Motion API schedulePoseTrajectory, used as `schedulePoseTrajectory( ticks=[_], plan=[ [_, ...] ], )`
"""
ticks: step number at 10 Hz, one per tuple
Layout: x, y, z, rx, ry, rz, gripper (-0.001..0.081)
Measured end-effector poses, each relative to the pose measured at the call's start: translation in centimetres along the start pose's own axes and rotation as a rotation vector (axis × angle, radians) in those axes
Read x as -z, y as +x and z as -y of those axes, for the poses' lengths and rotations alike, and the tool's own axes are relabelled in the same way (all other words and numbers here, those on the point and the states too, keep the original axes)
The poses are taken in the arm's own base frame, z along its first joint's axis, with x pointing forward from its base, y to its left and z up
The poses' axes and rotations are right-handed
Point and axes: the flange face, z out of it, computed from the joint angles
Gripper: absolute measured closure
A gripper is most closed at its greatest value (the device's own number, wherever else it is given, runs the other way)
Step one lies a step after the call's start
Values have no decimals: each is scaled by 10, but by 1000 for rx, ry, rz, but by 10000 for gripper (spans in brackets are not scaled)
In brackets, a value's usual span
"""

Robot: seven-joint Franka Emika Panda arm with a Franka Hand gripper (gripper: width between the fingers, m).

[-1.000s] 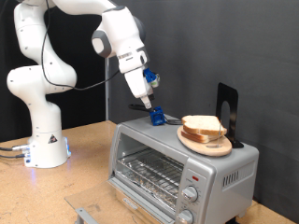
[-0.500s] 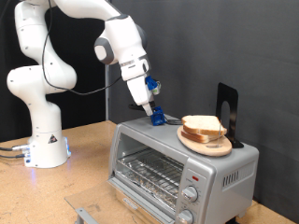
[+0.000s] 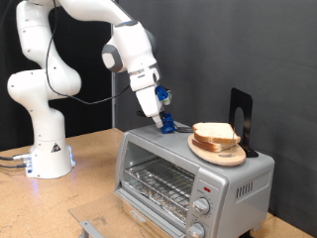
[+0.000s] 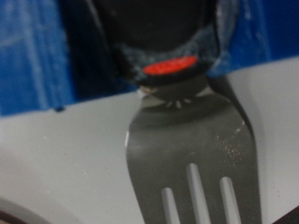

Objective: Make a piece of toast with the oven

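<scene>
The piece of toast [image 3: 214, 132] lies on a round wooden plate [image 3: 220, 152] on top of the oven [image 3: 238, 177], whose glass door [image 3: 158, 183] is folded down open with the wire rack visible inside. My gripper [image 3: 167, 125] is down at the oven's top surface just to the exterior view's left of the plate. In the wrist view a metal fork [image 4: 187, 149] with a black handle and a red dot sits in a blue holder [image 4: 37, 56], tines pointing away over the pale oven top. The gripper is open.
A black upright stand [image 3: 241, 117] rises behind the plate on the oven. The oven's knobs [image 3: 201, 206] are at its front, on the exterior view's right. The robot's white base [image 3: 45, 149] stands on the wooden table [image 3: 89, 188] at the exterior view's left.
The wrist and forearm have swung slightly toward the exterior view's right, while the fingertips have come down a little toward the oven top. Toast and plate have not moved.
</scene>
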Motion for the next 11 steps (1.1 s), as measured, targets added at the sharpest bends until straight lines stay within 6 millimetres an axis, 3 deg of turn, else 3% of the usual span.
schedulePoseTrajectory(
  ticks=[11],
  plan=[
    [-13, 2, 12, 57, 15, 29, -2]
  ],
)
